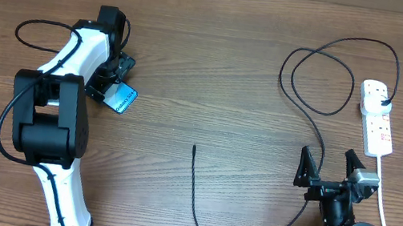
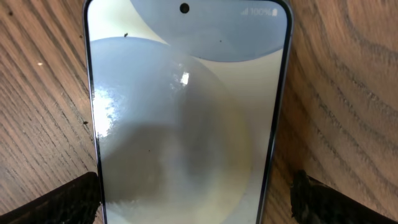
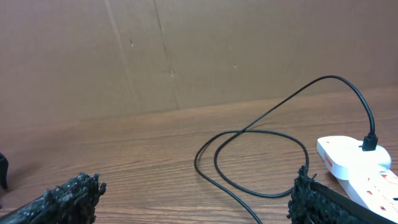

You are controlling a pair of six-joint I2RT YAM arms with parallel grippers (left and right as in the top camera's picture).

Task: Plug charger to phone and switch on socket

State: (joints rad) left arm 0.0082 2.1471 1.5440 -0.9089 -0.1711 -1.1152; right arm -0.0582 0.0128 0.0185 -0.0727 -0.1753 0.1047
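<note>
**Both grippers open, phone not yet plugged**

Your left gripper (image 1: pixel 111 82) stood wide open astride the phone (image 1: pixel 124 99), holding nothing. Your right gripper (image 1: pixel 332 170) gaped empty near the socket (image 1: pixel 378 125). The charger (image 1: pixel 194 193) tip lay mid-table, well apart from the phone

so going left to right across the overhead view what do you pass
left arm's black joint housing → phone → charger cable's free tip → white power strip
</note>
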